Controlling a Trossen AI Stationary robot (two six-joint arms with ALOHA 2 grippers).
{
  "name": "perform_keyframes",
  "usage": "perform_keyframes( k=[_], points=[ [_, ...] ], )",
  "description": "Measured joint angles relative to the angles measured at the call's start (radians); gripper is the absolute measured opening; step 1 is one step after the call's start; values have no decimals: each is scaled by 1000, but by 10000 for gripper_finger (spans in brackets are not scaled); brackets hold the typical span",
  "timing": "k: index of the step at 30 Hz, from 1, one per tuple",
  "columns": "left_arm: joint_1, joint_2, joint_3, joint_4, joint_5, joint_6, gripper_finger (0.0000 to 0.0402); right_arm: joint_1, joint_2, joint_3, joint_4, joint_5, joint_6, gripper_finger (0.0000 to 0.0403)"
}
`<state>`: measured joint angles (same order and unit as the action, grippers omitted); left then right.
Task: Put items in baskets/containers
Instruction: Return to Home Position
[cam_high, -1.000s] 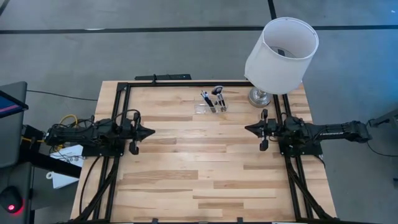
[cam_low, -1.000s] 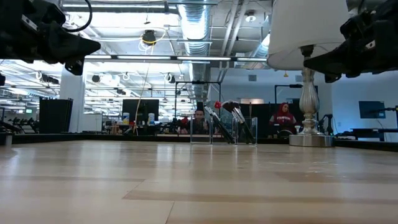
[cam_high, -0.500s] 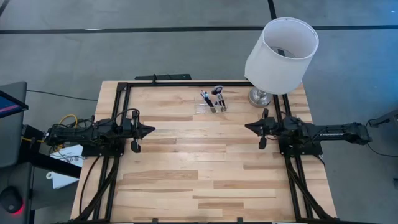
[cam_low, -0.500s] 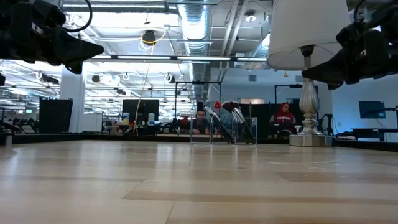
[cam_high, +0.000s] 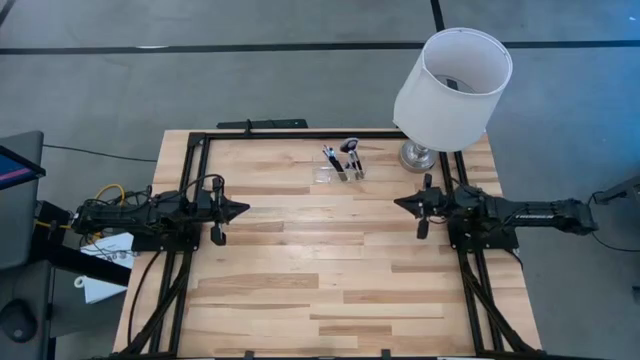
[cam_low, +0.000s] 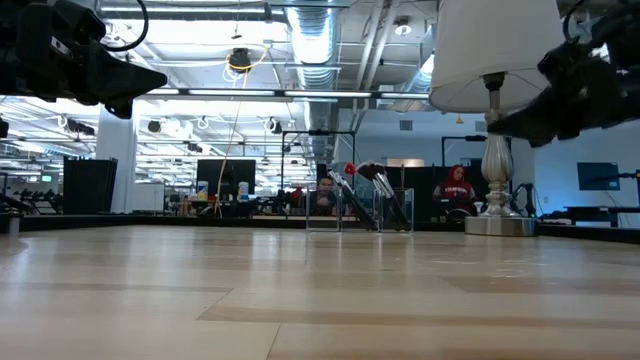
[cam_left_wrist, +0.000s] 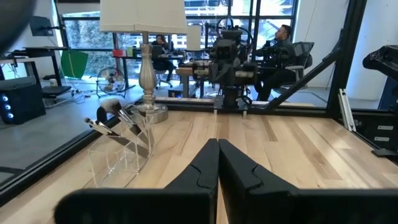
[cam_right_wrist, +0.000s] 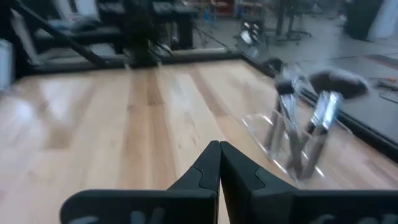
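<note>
right pincer (cam_high: 397, 204) and left pincer (cam_high: 244, 210), well apart from organizer (cam_high: 338, 173)

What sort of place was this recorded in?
Probably an open-plan robotics lab or office: bare ceiling ducts, desks with monitors and a seated person show behind the wooden table.

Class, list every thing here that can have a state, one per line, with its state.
left claw, shut, empty, raised
right claw, shut, empty, raised
clear organizer, upright, loaded
makeup brushes, leaning inside it
lamp, upright
</note>
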<state>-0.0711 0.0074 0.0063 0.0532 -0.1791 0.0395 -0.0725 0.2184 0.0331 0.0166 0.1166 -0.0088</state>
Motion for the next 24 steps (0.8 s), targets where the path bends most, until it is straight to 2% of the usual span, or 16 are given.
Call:
perform_keyframes(
  k=[4, 6, 11, 24],
  points=[
    [0, 0, 0, 0, 0, 0, 6, 38, -68, 15, 20, -117, -23, 1],
    [0, 0, 0, 0, 0, -4, 6, 59, -114, 15, -27, -142, -26, 1],
    [0, 0, 0, 0, 0, -44, 6, 89, -218, 20, -126, -112, -31, 1],
    [0, 6, 0, 5, 1, -44, 6, 90, -200, 20, -133, -114, -43, 1]
  ],
)
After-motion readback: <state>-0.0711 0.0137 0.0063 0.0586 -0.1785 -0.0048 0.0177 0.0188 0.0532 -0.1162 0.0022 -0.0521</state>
